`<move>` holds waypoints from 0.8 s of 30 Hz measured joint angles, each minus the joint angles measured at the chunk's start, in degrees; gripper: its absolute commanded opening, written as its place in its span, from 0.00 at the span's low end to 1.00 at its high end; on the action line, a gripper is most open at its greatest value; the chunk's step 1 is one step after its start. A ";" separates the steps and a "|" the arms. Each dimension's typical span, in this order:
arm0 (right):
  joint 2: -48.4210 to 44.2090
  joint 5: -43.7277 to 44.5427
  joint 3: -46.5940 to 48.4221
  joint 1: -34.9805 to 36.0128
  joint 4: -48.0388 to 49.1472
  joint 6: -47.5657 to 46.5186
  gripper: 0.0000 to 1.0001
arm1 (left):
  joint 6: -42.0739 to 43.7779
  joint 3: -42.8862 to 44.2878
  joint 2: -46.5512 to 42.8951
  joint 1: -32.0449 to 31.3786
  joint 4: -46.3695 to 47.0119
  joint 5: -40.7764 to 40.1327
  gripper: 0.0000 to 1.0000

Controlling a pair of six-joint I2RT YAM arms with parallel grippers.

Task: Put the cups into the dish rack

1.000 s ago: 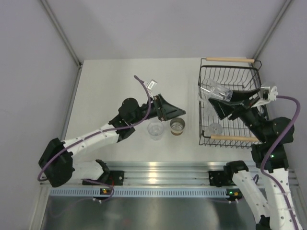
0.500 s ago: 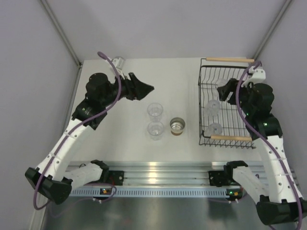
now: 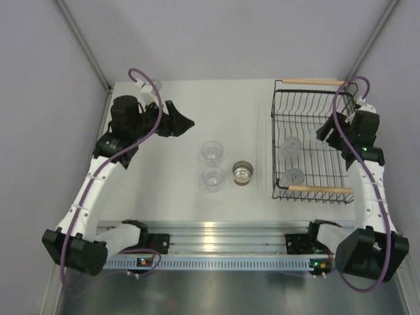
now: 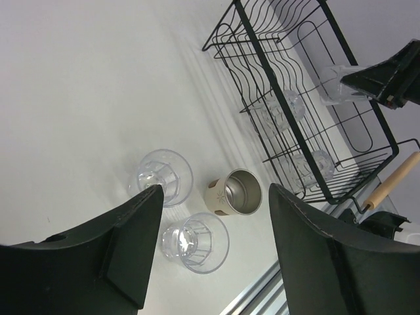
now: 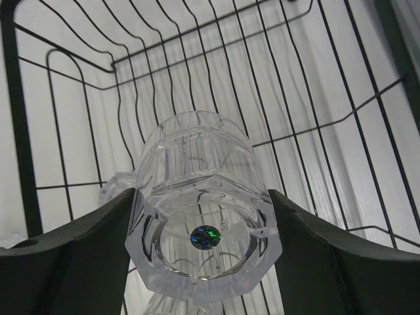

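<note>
Two clear cups point(image 3: 212, 151) point(image 3: 212, 177) stand upright mid-table, and a shorter tan cup point(image 3: 243, 172) with a shiny inside stands beside them. My left gripper point(image 3: 187, 122) is open and empty, high up at the back left, well away from them. In the left wrist view its fingers frame the clear cups point(image 4: 164, 176) point(image 4: 195, 241) and the tan cup point(image 4: 235, 191). The black wire dish rack point(image 3: 314, 82) stands at the right with clear cups point(image 3: 292, 146) point(image 3: 294, 176) lying inside. My right gripper point(image 5: 202, 197) is shut on a clear cup point(image 5: 197, 164), held sideways over the rack's wires point(image 5: 59, 131).
Grey walls close in the white table on the left, back and right. The metal rail with both arm bases point(image 3: 216, 239) runs along the near edge. The rack has wooden handles at its far end and near end point(image 3: 318, 189).
My left arm has pulled back from the cups to the far left, uncovering a second clear cup. My right arm has carried its clear cup from the rack's left side toward its middle.
</note>
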 measured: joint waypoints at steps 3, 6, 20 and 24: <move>2.32 0.70 -2.40 -0.04 -0.24 0.04 0.00 | 0.92 0.00 0.02 0.02 -0.22 0.07 0.71; 4.68 2.58 -3.52 0.07 -1.22 0.13 0.00 | 1.18 0.00 0.02 0.04 -0.26 0.20 0.71; 13.90 15.21 -3.52 7.65 -1.27 0.26 0.00 | 2.34 -1.68 -2.16 0.04 -0.22 0.17 0.72; 16.17 17.46 -3.52 8.09 -1.11 0.24 0.00 | 2.51 -1.73 -2.80 0.02 -0.20 0.15 0.72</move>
